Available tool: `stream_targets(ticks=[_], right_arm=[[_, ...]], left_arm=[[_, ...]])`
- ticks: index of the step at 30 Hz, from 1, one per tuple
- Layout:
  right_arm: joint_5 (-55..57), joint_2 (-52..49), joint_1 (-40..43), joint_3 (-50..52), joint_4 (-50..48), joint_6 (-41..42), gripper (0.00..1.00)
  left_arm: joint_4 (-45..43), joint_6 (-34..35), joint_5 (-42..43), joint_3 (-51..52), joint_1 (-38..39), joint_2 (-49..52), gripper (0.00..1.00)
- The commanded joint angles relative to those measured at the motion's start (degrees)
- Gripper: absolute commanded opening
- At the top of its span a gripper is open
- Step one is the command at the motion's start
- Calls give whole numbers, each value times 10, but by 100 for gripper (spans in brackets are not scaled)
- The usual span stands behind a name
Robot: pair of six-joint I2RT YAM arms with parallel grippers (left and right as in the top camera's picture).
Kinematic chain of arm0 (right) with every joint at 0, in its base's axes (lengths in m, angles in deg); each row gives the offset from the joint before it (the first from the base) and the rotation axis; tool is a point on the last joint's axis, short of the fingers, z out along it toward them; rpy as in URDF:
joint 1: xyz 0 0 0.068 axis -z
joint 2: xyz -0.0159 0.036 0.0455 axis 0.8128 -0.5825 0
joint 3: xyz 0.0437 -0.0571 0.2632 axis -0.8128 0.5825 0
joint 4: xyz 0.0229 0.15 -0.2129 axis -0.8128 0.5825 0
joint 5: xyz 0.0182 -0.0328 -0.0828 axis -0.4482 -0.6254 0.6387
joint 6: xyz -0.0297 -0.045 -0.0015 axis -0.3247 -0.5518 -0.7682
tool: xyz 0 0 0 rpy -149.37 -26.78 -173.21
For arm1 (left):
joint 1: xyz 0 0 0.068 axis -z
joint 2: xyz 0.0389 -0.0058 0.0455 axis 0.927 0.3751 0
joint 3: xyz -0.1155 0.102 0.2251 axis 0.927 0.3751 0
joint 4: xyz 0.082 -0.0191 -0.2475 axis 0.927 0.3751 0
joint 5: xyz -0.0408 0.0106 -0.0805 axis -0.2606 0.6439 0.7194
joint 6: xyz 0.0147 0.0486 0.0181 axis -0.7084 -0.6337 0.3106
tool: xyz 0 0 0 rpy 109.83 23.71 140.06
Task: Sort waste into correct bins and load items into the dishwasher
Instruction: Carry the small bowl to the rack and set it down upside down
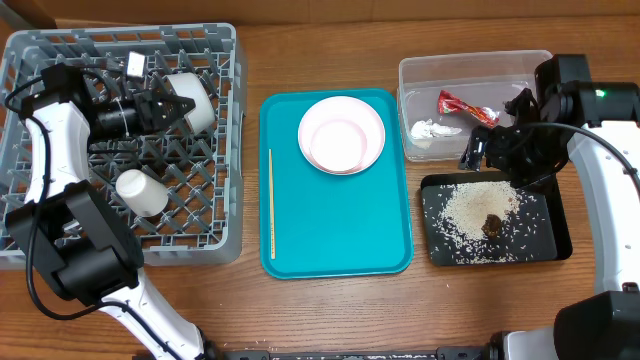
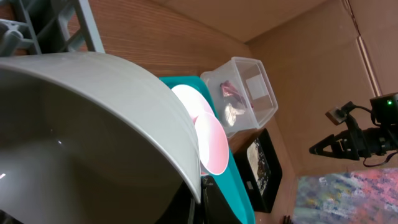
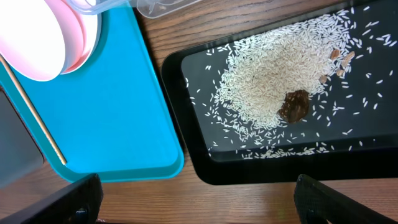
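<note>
My left gripper [image 1: 172,106] is over the grey dish rack [image 1: 225,150], shut on the rim of the white bowl [image 1: 197,100], which is tilted on its side. The bowl [image 2: 93,124] fills the left wrist view, with the fingers [image 2: 199,199] clamped on its edge. A white cup [image 1: 140,191] lies in the rack. The white plate [image 1: 372,130] with the pinkish bowl [image 1: 338,142] on it sits on the teal tray. My right gripper [image 1: 492,150] [image 3: 196,205] is open and empty above the black tray [image 1: 548,215], which holds rice [image 3: 273,81] and the brown lump [image 3: 295,106]. The clear tub [image 1: 475,65] holds the red wrapper [image 1: 462,106] and the tissue [image 1: 432,130].
The teal tray [image 1: 340,220] lies in the middle between the rack and the bins. A thin wooden stick [image 1: 270,215] lies along its left side. Brown cardboard walls stand behind the table.
</note>
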Motion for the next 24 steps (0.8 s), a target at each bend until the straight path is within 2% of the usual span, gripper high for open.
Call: stream_targets(ticks=[1, 3, 4, 6, 8, 9, 12, 15, 18, 20, 24], right_arm=[[-2, 16, -2, -5, -2, 0, 100], [-2, 16, -2, -5, -2, 0, 100], [-2, 16, -2, -5, -2, 0, 100], [-2, 16, -2, -5, -2, 0, 100], [-2, 16, -2, -5, -2, 0, 100], [-2, 16, -2, -5, -2, 0, 100], [-2, 16, -2, -5, -2, -1, 100], [-2, 16, -2, -5, -2, -1, 100], [-2, 16, -2, -5, -2, -1, 100], [-2, 16, -2, -5, -2, -1, 100], [-2, 16, -2, -5, 2, -1, 100]], left_arm=[[-1, -15, 14, -2, -14, 10, 6], [4, -15, 0, -2, -22, 10, 8], [9, -15, -4, -2, -28, 10, 13], [17, -15, -10, -2, -40, 9, 32], [32, -15, -10, -2, -56, 9, 41], [40, -15, -10, -2, -64, 9, 52], [70, -15, -14, -3, -90, 8, 58], [98, -15, -13, -3, -112, 0, 69], [115, -15, -13, -3, -122, -26, 85], [117, -15, -16, -3, -121, -51, 100], [117, -12, -22, -3, -94, -129, 100]])
